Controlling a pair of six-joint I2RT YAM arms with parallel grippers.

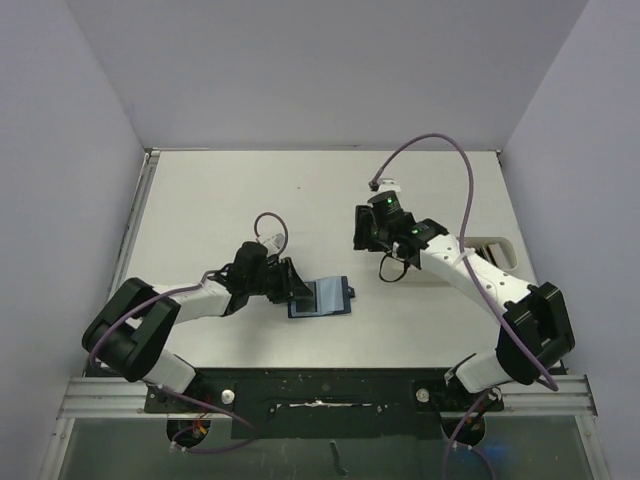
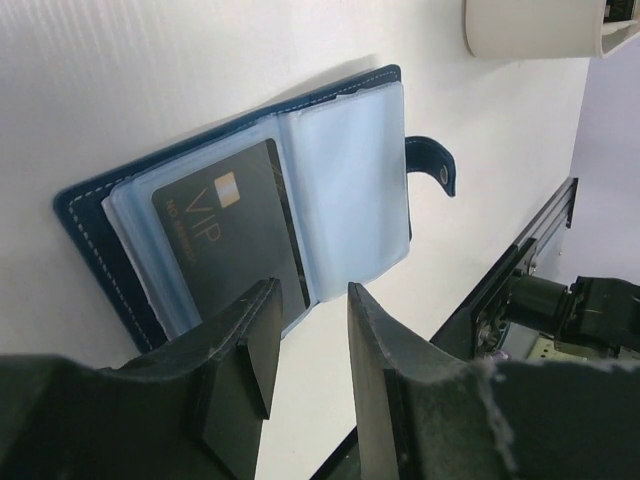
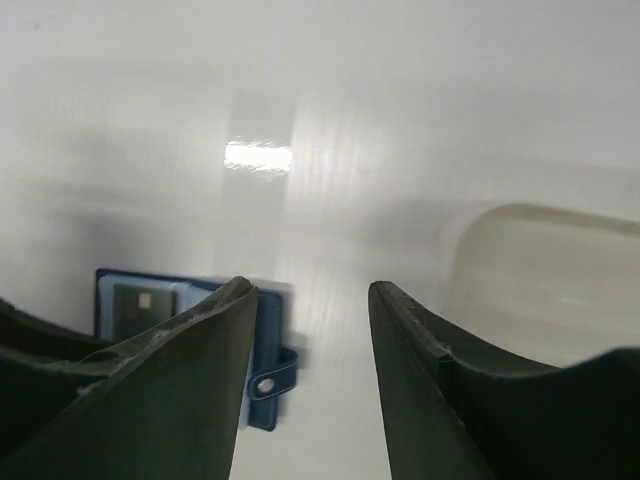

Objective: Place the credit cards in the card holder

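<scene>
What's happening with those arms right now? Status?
Left pincer, right pincer open, empty. Card holder lies open, black VIP card in pocket. White tray apart, not blocking.

Left gripper [image 2: 312,290] sits low with fingers narrowly parted; right gripper [image 3: 310,290] hovers higher, fingers wider apart.

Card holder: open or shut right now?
Open. The card holder lies spread, both light blue pocket pages showing, a black VIP card in one, snap tab unfastened.
</scene>
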